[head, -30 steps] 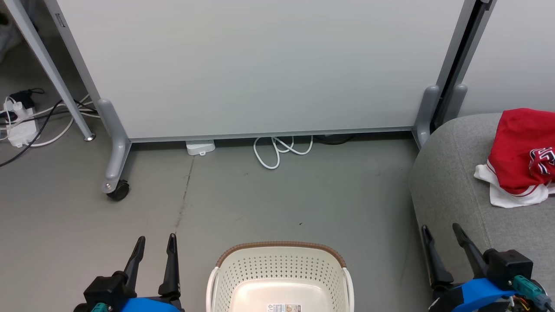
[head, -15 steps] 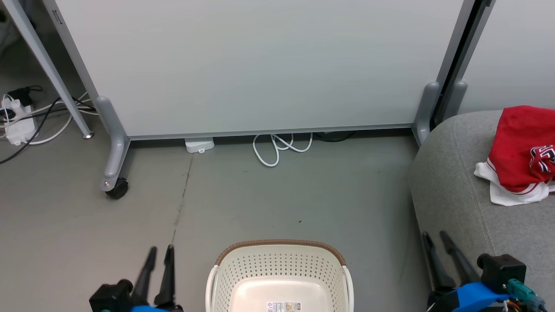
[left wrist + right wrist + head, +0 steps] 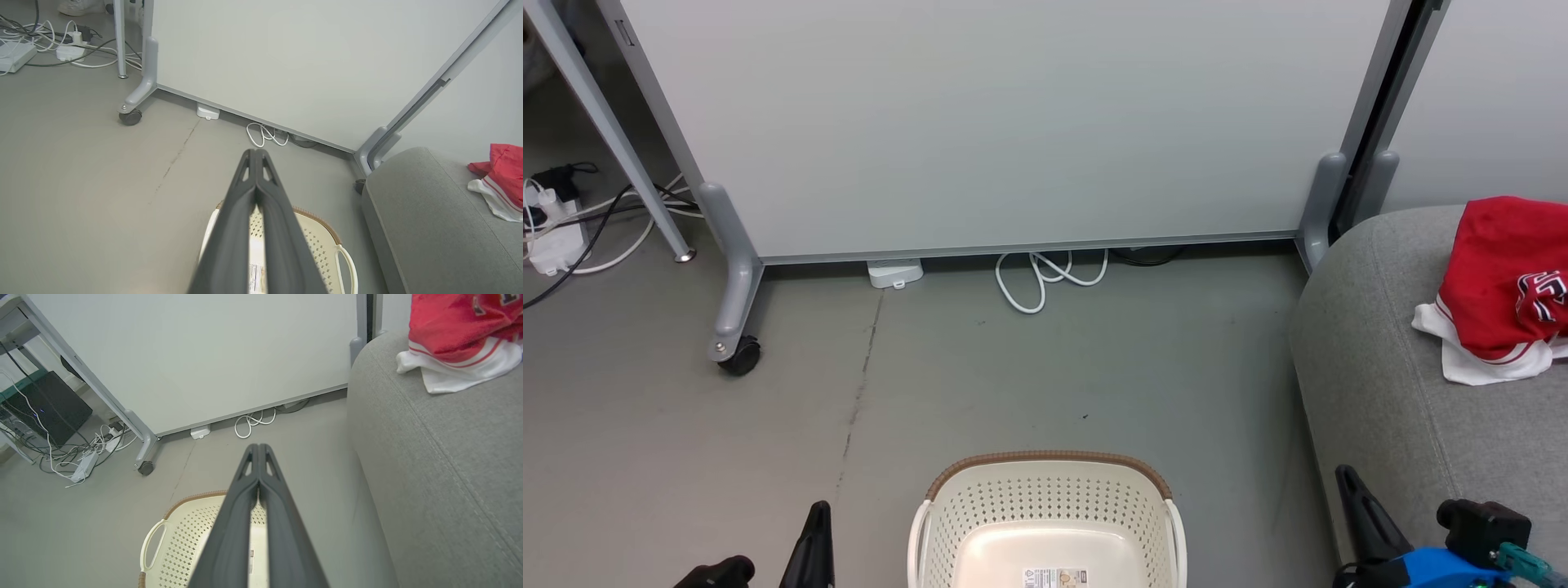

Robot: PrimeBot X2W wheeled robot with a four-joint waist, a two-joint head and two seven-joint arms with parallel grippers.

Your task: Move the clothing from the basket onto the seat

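Observation:
The clothing (image 3: 1499, 286), a red jersey heap with white trim and some white fabric, lies on the grey seat (image 3: 1388, 384) at the right; it shows too as clothing (image 3: 457, 330) and clothing (image 3: 500, 179). The cream basket (image 3: 1049, 523) stands on the floor at the bottom centre, with only a label on its bare bottom. My left gripper (image 3: 255, 153) is shut on nothing, low at the left of the basket (image 3: 322, 241). My right gripper (image 3: 258, 448) is shut too, holding nothing, between the basket (image 3: 184, 535) and the seat (image 3: 429, 457).
A white partition panel (image 3: 1005, 122) on grey wheeled feet (image 3: 737, 355) stands behind the basket. A white cable loop (image 3: 1045, 282) lies at its base. Power strips and cables (image 3: 556, 229) clutter the floor at far left. Grey floor lies between panel and basket.
Both grippers have gone from open to shut and dropped toward the bottom edge of the head view. The camera has shifted slightly; clothing and basket stay put.

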